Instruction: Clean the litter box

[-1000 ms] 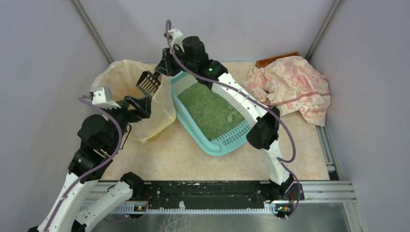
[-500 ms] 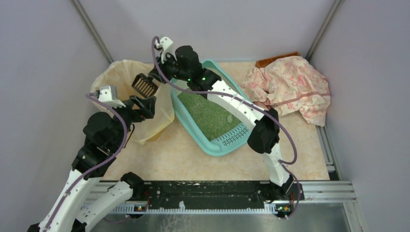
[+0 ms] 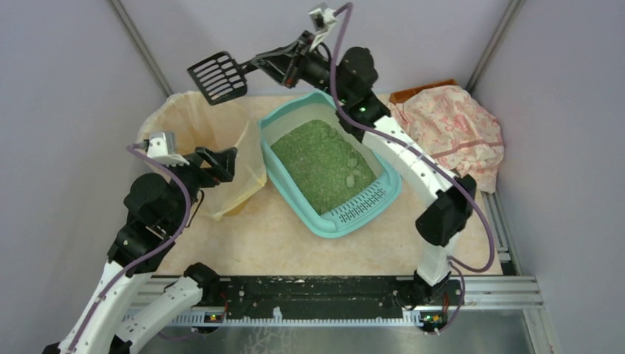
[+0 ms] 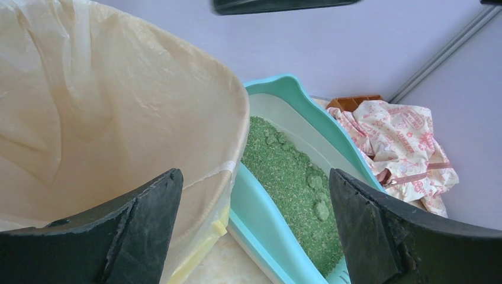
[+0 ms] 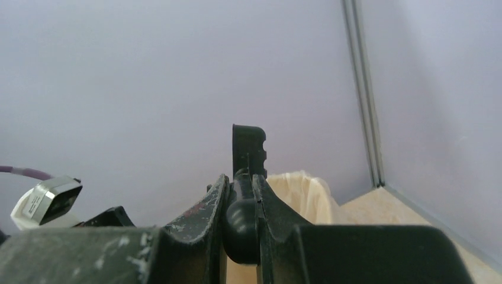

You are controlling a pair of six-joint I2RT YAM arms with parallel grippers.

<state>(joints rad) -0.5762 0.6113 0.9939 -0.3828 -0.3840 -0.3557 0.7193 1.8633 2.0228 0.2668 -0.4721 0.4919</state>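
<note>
High by the bin (image 3: 184, 122), right gripper (image 3: 271, 63) clamps the scoop (image 3: 216, 76); left gripper (image 3: 225, 164) gapes empty

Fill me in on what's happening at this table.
The right gripper is shut on the handle of a black slotted scoop, held up high near the back wall. Below it sits the teal litter box, with green granules and a few pale clumps left inside. The left gripper hovers with open fingers at the rim of the bag-lined bin beside the box, gripping nothing.
</note>
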